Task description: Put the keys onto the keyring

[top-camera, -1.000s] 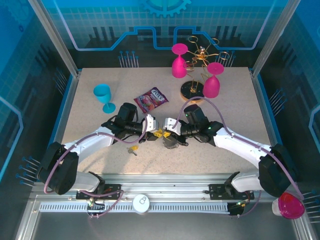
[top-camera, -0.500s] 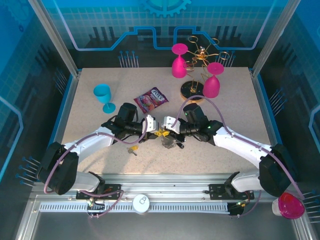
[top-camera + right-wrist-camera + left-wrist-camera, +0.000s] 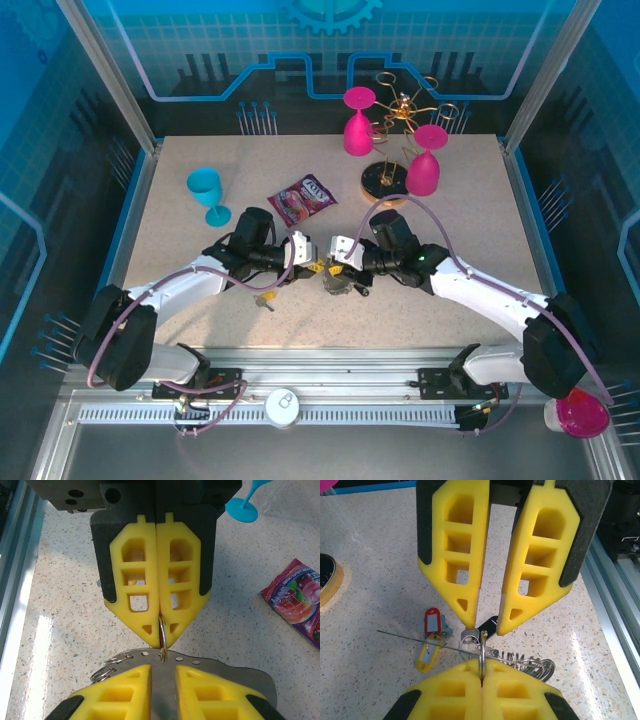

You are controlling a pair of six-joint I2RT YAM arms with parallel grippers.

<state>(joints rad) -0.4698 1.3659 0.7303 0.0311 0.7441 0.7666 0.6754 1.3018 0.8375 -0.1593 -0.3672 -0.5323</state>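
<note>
Both wrist views show you what the top view blurs: left gripper [image 3: 161, 636] pinching what seems the keyring [image 3: 482, 646], right gripper [image 3: 163, 672] slightly parted, keys [image 3: 432, 622] lying beside. Arms have barely shifted since a second ago.

Tight in the middle: left gripper [image 3: 482, 664] and right gripper [image 3: 163, 670] sit nose to nose, the keyring [image 3: 162, 635] upright in the slot between them, keys [image 3: 432, 622] just beside. Farther back, snack packet [image 3: 303, 200], blue cup [image 3: 207, 193] and gold rack [image 3: 400, 140] stand out of the way. The table [image 3: 470, 220] lies bare on both outer flanks.
</note>
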